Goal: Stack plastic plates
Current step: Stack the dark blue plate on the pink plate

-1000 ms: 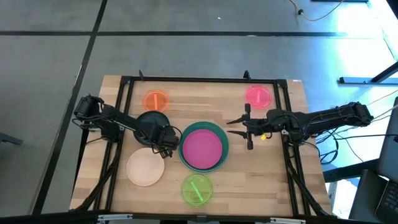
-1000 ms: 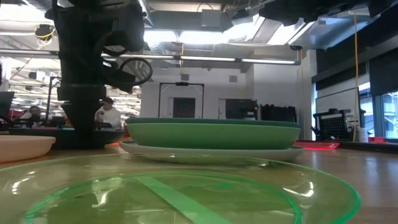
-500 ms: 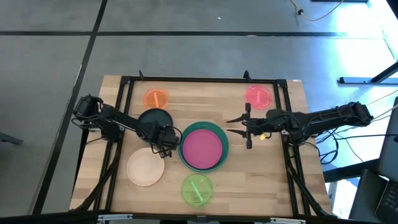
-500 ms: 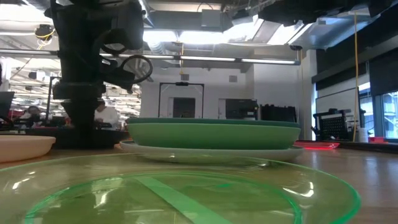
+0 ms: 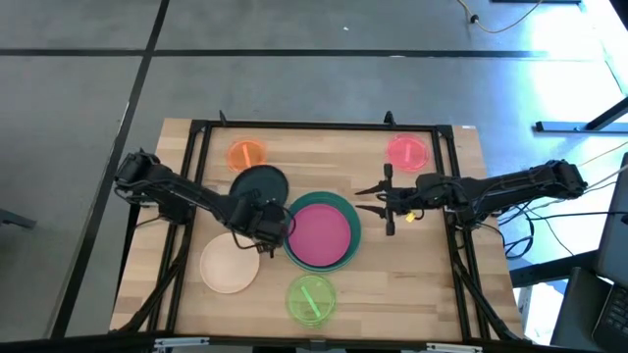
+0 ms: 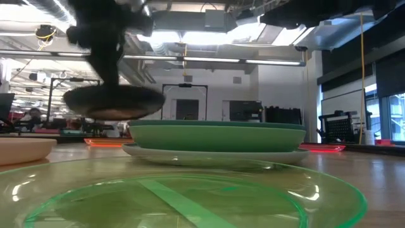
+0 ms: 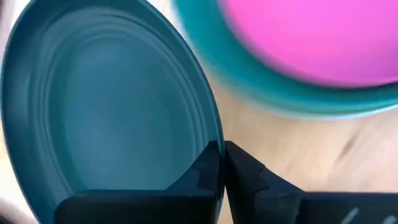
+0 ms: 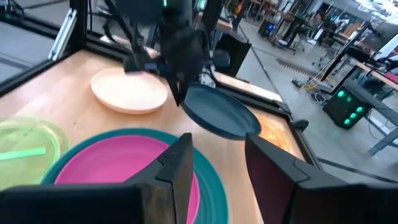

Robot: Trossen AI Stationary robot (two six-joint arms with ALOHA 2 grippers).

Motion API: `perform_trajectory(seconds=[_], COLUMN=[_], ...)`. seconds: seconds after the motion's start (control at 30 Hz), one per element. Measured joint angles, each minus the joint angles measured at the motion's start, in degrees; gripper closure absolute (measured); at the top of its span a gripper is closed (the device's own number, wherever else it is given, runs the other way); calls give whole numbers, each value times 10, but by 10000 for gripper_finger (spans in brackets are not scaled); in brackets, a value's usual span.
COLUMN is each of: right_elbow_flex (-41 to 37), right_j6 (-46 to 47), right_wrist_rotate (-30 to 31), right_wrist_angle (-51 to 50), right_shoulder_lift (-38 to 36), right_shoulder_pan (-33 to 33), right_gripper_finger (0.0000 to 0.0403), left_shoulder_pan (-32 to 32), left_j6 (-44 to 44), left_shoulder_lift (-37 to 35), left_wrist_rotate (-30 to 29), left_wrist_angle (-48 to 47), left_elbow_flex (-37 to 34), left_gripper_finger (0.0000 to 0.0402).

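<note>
Lifted off the table since the earlier frames, the navy plate [image 5: 259, 183] is now held in the air, its rim pinched by the left gripper [image 5: 271, 226], just beside the stack where the magenta plate [image 5: 319, 235] is nested in the teal plate [image 5: 342, 209]. The right gripper [image 5: 385, 201] is held spread apart beside the stack.

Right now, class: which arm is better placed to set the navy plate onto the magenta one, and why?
Left. Its hand already grips the navy plate, lifted beside the magenta plate; the right hand hangs open and empty.
</note>
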Motion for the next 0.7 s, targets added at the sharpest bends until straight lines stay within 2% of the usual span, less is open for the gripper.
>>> perform_trajectory(seconds=[0.17, 0.33, 0.53, 0.7], right_elbow_flex=[0, 0, 0, 0], right_j6=[-2, -2, -2, -2], right_wrist_rotate=[0, 0, 0, 0], right_wrist_angle=[3, 3, 3, 2], right_shoulder_lift=[0, 0, 0, 0], right_shoulder_pan=[0, 0, 0, 0], right_gripper_finger=[265, 265, 265, 265], left_shoulder_pan=[-30, -57, -75, -75], left_j6=[68, 170, 262, 307], left_shoulder_lift=[0, 1, 27, 64], left_wrist_rotate=[-29, -30, 2, 32], left_wrist_angle=[38, 153, 261, 308], left_elbow_flex=[49, 53, 53, 53], left_gripper_finger=[393, 393, 393, 393])
